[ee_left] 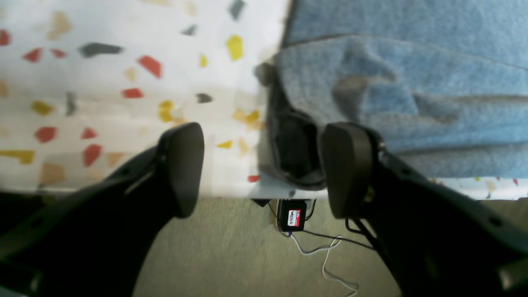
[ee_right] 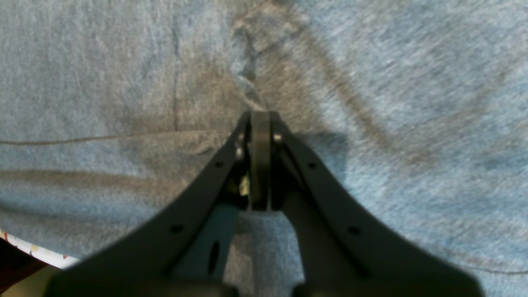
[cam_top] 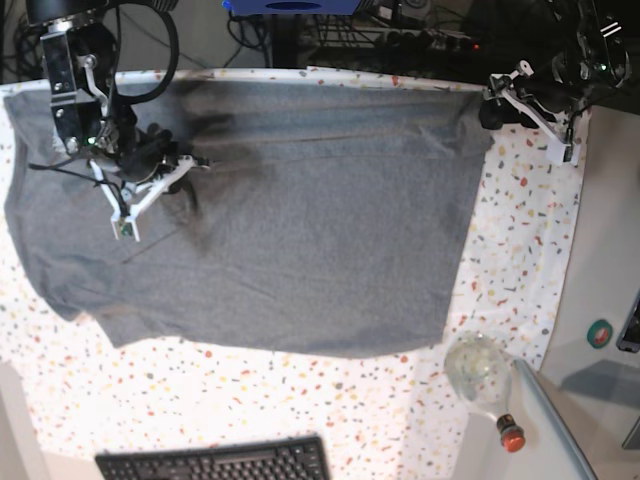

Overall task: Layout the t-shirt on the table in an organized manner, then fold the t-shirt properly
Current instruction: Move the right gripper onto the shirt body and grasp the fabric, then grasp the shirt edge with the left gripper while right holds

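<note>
Keyboard: nearest the base camera, at the table's front edge.
T-shirt: spread wide across the table, hem corner at the far edge.
Right gripper: jaws closed, pinching a fold of shirt fabric.
Left gripper: jaws apart — holding nothing, beside the corner.
Risk: a tug from the pinch could bunch the cloth — undoing the layout.
</note>
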You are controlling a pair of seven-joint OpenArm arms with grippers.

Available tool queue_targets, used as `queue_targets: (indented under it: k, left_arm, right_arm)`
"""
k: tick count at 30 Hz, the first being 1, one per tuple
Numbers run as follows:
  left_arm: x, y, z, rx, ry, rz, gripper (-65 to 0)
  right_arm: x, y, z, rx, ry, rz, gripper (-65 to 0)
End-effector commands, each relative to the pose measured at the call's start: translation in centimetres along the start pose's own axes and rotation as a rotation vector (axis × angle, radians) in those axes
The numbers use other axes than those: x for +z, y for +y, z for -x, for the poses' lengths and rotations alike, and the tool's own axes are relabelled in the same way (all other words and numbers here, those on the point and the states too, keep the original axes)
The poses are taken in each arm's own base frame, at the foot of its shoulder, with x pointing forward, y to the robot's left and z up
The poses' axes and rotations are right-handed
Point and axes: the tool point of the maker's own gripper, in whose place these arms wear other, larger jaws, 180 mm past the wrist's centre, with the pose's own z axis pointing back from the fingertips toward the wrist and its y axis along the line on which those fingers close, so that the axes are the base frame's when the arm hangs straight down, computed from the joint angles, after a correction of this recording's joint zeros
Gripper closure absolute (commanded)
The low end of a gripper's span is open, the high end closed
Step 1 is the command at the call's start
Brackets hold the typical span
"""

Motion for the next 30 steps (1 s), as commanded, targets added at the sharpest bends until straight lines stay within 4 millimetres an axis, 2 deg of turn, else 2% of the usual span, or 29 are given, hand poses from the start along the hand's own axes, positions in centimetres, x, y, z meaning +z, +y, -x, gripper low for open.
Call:
queue_targets:
  k: [1, 14, 15, 18, 20, 22, 25, 30]
  left_arm:
    - [0.4, -0.1, -1.2, -0.015, -0.04, 0.005, -43.3]
    - [0.2, -0.8, -1.2, -0.003, -0.048, 0.017, -42.6]
    - [0.4, -0.9, -1.5, -0.011, -0.058, 0.018, -39.8]
    - [0.6, -1.2, -2.0, -0.018, -0.071, 0.022, -24.2]
    - [0.3, -1.2, -2.3, -0.013, -0.075, 0.024, -16.0]
    - [0.0, -1.3, -2.2, 0.001, -0.072, 0.028, -10.0]
    - [-0.3, -1.2, -1.8, 0.014, -0.062, 0.029, -6.9]
    - [0.0, -1.0, -1.7, 0.016, -0.065, 0.022, -7.4]
  right_arm:
    - [0.3, 0.0, -1.1, 0.004, -0.034, -0.007, 0.0]
    - [0.2, 0.0, -1.2, 0.005, -0.034, -0.006, 0.0]
    - [0.2, 0.0, -1.1, 0.005, -0.033, -0.006, 0.0]
    - [0.2, 0.1, -1.2, 0.006, -0.034, -0.007, 0.0]
    - [0.2, 0.2, -1.1, 0.008, -0.031, -0.009, 0.0]
    - [0.2, 0.2, -1.2, 0.01, -0.032, -0.01, 0.0]
    - [0.2, 0.2, -1.2, 0.01, -0.032, -0.01, 0.0]
    - [0.2, 0.2, -1.2, 0.009, -0.029, -0.009, 0.0]
